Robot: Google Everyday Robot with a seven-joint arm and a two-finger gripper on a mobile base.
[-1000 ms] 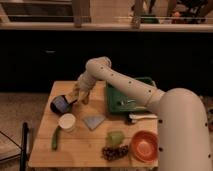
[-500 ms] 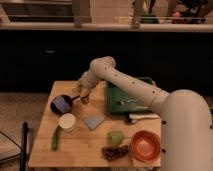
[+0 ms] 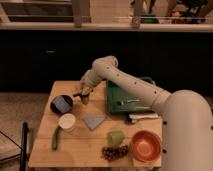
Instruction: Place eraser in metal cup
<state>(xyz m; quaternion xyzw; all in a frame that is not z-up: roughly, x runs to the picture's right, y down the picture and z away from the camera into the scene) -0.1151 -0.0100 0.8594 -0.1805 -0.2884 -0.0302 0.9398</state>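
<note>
A dim room with a dark counter wall lies behind a small wooden table (image 3: 75, 150), and over it our white arm reaches from the right foreground toward the far left corner. Our gripper (image 3: 83, 95) hangs low near the table's ten o'clock edge, just at three o'clock of a black bowl (image 3: 61, 104); whether its fingers are spread or pinched on something we cannot tell, since they merge into a small dark shape below the wrist. We cannot pick out the eraser or the metal cup with any certainty; if either is present it is probably hidden at or under the gripper. Toward six o'clock of the bowl stands a round white cup (image 3: 67, 121), with a grey-blue triangular cloth (image 3: 94, 121) just beside it and a green vegetable (image 3: 55, 137) at its seven o'clock. A light green piece (image 3: 116, 137), a bunch of dark grapes (image 3: 115, 151) and an orange bowl (image 3: 146, 145) sit along the near edge, and a green tray (image 3: 131, 97) lies at the back right. To do this step well, we judge we should centre the gripper straight over the cup's mouth, come down gently, and release only once the eraser is inside the rim, keeping clear of the black bowl alongside.
</note>
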